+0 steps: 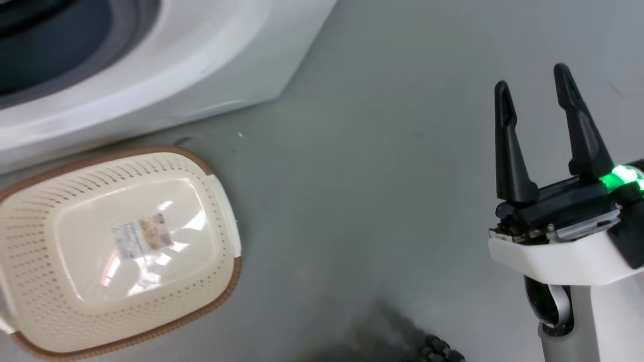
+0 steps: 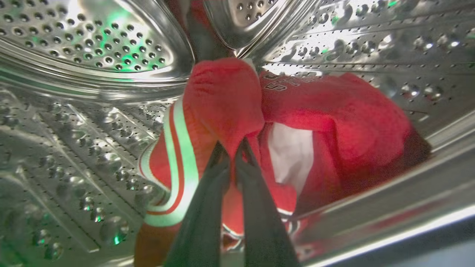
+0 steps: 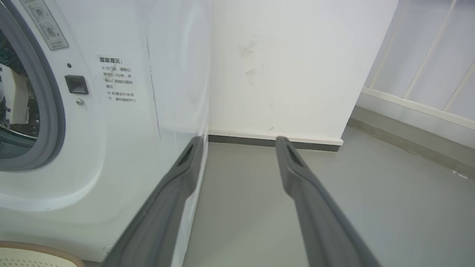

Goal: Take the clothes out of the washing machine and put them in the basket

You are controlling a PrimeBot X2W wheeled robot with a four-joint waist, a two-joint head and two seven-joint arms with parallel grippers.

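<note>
Inside the washing machine's perforated steel drum (image 2: 92, 40) lie the clothes (image 2: 334, 115), bright red with white stripes, white lettering and a white patch. My left gripper (image 2: 232, 146) is in the drum with its two dark fingers pinched together on a raised fold of the red fabric. The washing machine (image 1: 211, 55) fills the head view's upper left. In front of it on the floor stands the cream basket (image 1: 30, 216) with a brown rim, holding nothing but a label on its bottom. My right gripper (image 1: 536, 88) hovers open over the floor to the right, holding nothing.
In the right wrist view the machine's white front (image 3: 122, 148) and grey porthole ring (image 3: 52, 111) are at the left, with the basket rim (image 3: 37, 247) below. A white wall (image 3: 282, 66) and a pale railing (image 3: 426, 74) stand beyond the grey floor (image 1: 377, 176).
</note>
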